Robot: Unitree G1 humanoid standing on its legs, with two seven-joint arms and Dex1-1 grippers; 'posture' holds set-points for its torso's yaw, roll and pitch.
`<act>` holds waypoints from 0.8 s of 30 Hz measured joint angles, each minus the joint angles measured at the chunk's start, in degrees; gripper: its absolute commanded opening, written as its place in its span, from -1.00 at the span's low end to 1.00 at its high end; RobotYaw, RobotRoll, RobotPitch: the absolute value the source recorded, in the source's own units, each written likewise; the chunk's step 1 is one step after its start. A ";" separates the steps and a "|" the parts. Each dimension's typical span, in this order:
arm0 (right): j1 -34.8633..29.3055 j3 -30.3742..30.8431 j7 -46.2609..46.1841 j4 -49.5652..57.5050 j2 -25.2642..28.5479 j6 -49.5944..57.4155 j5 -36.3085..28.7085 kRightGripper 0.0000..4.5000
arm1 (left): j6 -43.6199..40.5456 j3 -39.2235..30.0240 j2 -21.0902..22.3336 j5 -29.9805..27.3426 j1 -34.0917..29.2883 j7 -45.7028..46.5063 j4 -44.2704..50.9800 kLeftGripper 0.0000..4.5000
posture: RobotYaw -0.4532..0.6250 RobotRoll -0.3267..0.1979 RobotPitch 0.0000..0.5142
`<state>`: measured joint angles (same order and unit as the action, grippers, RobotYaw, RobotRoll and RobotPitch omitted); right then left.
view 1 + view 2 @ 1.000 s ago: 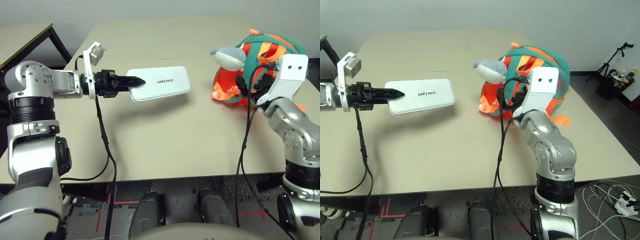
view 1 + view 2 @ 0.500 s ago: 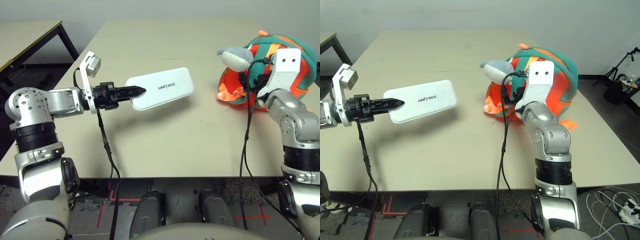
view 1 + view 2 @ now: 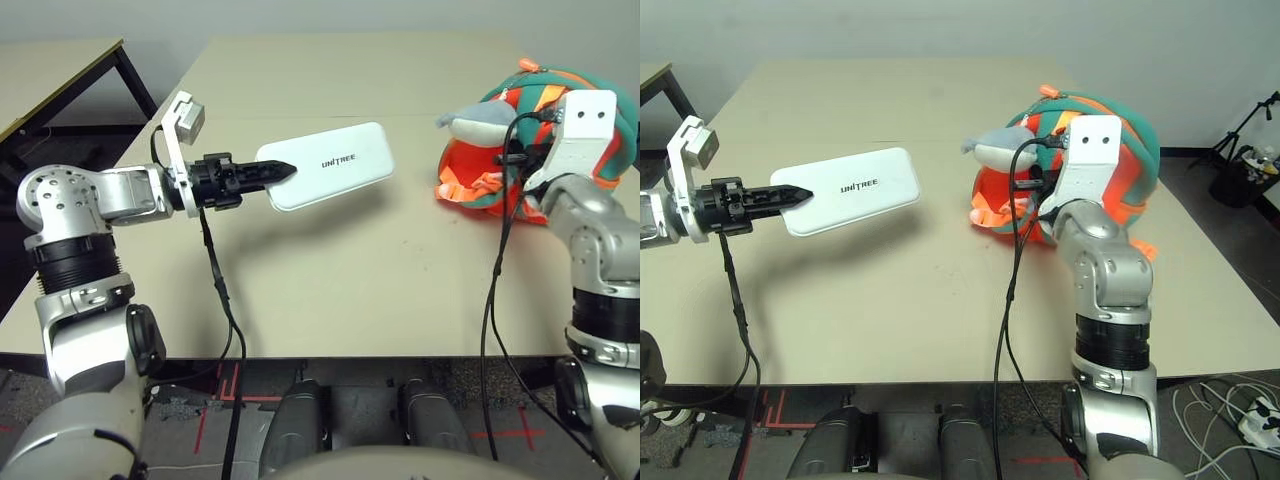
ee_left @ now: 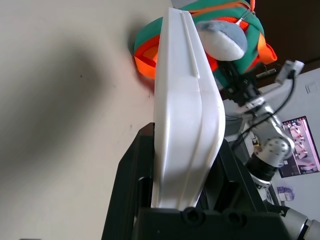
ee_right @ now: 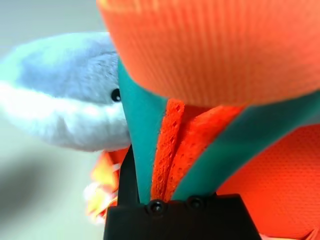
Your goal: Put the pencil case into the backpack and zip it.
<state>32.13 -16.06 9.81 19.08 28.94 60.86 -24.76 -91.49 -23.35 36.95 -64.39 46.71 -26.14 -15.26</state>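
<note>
A flat, smooth white hard-shell pencil case (image 3: 328,166) is clamped by the left hand (image 3: 270,172); teal fabric trim of the rounded orange mesh backpack (image 3: 1110,150) is pinched in the right hand (image 5: 145,185).

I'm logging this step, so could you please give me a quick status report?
Left gripper shut on pencil case, held above table. Right gripper pinching backpack edge. Nothing between case and backpack.

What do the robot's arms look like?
Both arms are shiny silver metal with round joints and black ribbed bands. Each ends in a black tool: the left tool is a dark pointed pincer. A white bracket with two small holes sits on the right wrist, and a black cable hangs from each arm.
</note>
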 measured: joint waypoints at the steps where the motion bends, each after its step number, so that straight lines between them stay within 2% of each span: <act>1: 0.01 -1.63 2.10 2.27 1.84 4.39 -3.32 -0.93 | 0.02 0.24 -0.03 0.44 0.45 -0.27 -0.63 -0.37 | -0.32 0.25 -0.71; 6: 0.85 -9.77 11.08 9.90 10.82 22.29 -16.49 -0.93 | 0.51 1.84 0.01 2.56 1.12 -2.19 -2.79 -0.37 | -0.39 0.25 -0.72; 9: 1.04 -13.87 14.50 12.37 14.17 29.04 -22.85 -0.93 | 0.70 2.41 0.06 4.11 1.46 -3.34 -3.89 -0.37 | -0.44 0.25 -0.72; 18: -8.72 -23.82 13.04 13.84 26.65 29.38 -46.73 -0.93 | 3.22 6.45 0.13 8.57 4.46 -8.79 -7.91 -0.37 | -0.57 0.25 -0.70; 20: -11.45 -26.07 8.94 13.46 31.20 28.10 -55.88 -0.93 | 3.92 7.40 0.19 9.45 5.17 -10.29 -9.11 -0.37 | -0.59 0.25 -0.70; 24: -25.65 -28.35 -4.47 12.70 42.32 17.03 -78.26 -0.93 | 5.17 9.04 0.84 11.59 6.25 -12.92 -11.50 -0.37 | -0.63 0.25 -0.68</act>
<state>6.48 -44.40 5.33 31.79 71.26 77.89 -103.02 -86.32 -14.31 37.79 -52.80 52.96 -39.06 -26.76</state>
